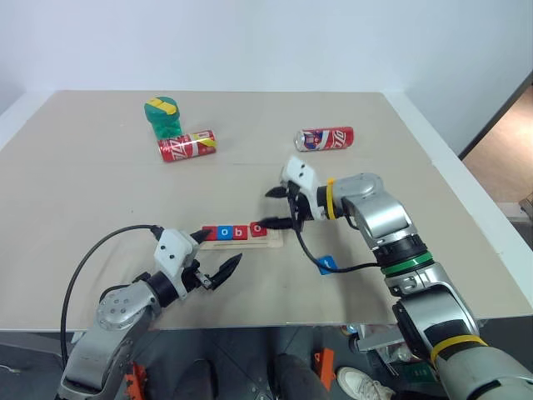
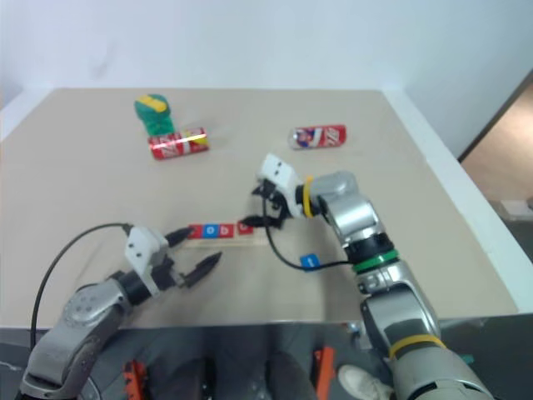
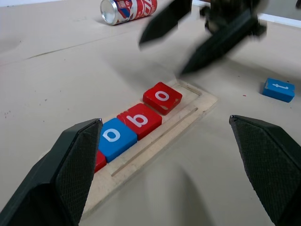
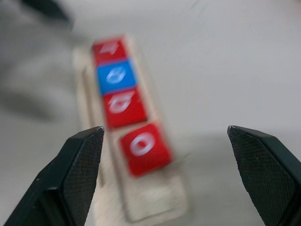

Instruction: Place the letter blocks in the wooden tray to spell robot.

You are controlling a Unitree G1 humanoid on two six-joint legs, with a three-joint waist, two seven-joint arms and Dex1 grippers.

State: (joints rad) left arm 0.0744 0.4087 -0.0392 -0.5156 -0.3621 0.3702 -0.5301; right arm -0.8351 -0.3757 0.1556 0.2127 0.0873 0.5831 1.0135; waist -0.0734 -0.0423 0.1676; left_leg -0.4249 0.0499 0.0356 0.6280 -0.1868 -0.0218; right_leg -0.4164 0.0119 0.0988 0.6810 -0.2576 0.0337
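In the long pale-wood tray (image 3: pixel 197 106) you have four square letter tiles (image 3: pixel 140 120) reading r, o, b, o, the last tilted; the blue t tile (image 1: pixel 327 265) lies nearby on the table, with both the left gripper (image 1: pixel 218 252) and right gripper (image 1: pixel 271 208) spread and empty.

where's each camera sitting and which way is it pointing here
Left and right eye views: on the head, looking forward and down over the table; both arms show, the left end effector open beside the wooden tray, the right end effector above its other end.
Left wrist view: along its own open fingers at the tray's four blocks, the loose blue t block beyond.
Right wrist view: between its open fingers, down at the red o block.
All share the tray.
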